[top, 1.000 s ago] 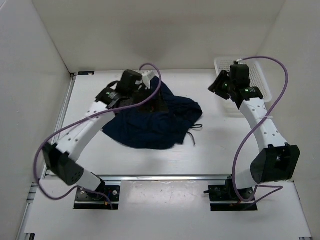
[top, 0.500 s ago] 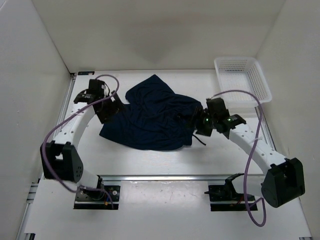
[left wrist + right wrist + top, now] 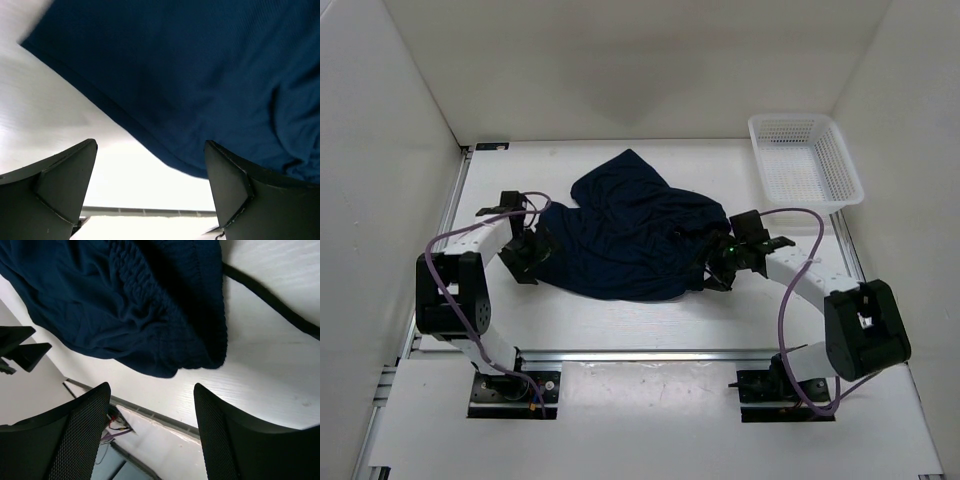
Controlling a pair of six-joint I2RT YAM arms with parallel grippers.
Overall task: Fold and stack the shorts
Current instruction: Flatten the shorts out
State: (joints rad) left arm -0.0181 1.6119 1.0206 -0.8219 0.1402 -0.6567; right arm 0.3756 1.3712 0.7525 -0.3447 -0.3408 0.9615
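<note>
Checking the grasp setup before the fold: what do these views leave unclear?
1. Top view: left gripper and right gripper are dark against the shorts; fabric contact is too small to judge.
2. Left wrist view: shorts run off the top and right edges, top-left corner blurred; which part this is, unclear.
3. Right wrist view: drawstring cut by the right edge, its end unseen.
4. All views: lower layers hidden under the shorts' own folds.

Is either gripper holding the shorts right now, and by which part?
Nothing is held. The left gripper is open at the edge of the shorts; the right gripper is open just short of the waistband.
</note>
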